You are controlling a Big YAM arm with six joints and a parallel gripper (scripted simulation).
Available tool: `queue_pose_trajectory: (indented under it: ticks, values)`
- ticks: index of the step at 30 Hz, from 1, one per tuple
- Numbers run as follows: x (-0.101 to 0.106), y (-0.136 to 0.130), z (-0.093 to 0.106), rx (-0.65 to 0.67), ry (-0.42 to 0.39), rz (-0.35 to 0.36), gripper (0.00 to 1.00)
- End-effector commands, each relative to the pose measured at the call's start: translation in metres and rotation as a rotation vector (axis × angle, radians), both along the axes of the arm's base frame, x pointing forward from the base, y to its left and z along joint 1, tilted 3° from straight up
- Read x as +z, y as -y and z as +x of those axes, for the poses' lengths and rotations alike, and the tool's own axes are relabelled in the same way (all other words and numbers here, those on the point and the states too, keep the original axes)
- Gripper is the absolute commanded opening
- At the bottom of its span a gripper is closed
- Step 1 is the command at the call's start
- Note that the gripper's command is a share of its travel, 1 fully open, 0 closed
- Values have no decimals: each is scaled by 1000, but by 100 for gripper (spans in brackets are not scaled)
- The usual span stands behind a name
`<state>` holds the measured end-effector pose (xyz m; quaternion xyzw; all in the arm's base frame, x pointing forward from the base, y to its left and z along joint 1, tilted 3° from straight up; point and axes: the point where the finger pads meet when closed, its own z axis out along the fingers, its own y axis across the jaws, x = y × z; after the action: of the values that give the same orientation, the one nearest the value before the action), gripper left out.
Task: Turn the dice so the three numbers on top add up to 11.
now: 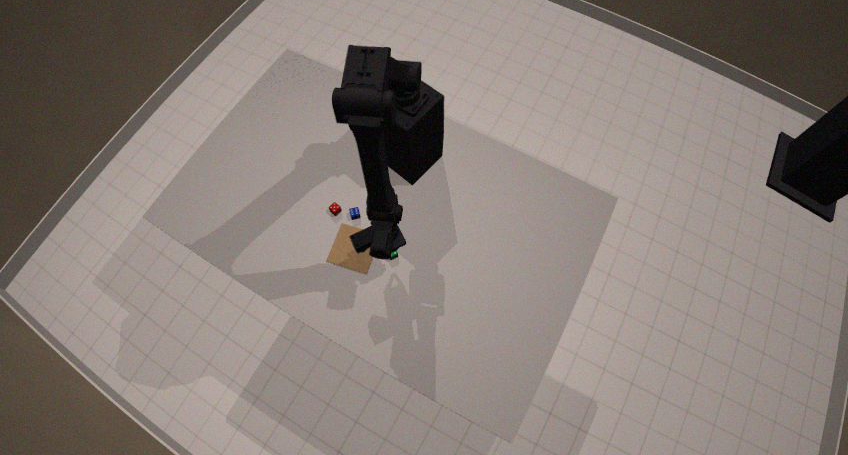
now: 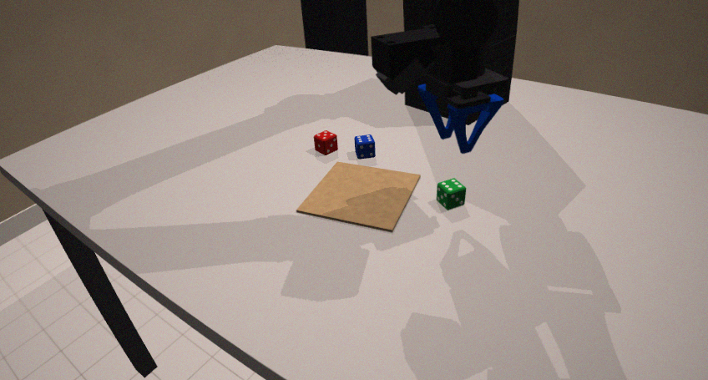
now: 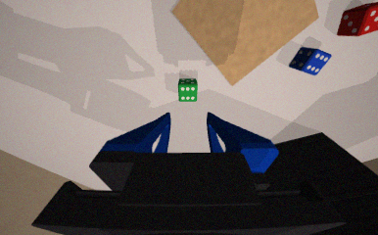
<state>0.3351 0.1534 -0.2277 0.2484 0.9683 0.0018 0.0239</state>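
A tan square mat [image 1: 345, 255] [image 2: 347, 187] [image 3: 211, 24] lies flat on the white table [image 2: 199, 103]. None of the dice are on it. A green die [image 1: 393, 254] [image 2: 451, 193] [image 3: 188, 90] sits on the table just off the mat's right edge. A red die [image 1: 335, 208] [image 2: 325, 142] [image 3: 365, 18] and a blue die [image 1: 354, 212] [image 2: 364, 145] [image 3: 311, 60] sit side by side just behind the mat. My gripper [image 2: 454, 143] [image 3: 188, 117] hangs above and behind the green die, pointing down at it. Its blue fingers are partly apart with nothing between them.
The arm's black base block [image 1: 419, 135] stands on the table behind the dice. A black post [image 2: 332, 13] rises behind the table's far edge, and another black stand [image 1: 812, 159] is on the floor at the right.
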Motion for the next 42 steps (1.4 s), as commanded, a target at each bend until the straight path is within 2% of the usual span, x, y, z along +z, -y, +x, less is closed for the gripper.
queue_pose_trajectory:
  ticks: [1,12,35,42]
  values:
    - [7,-3,11,-12,28,14,45]
    - [5,-3,11,-12,26,13,45]
    - [-16,-1,6,-13,14,7,45]
    - [-28,-2,10,-13,18,9,45]
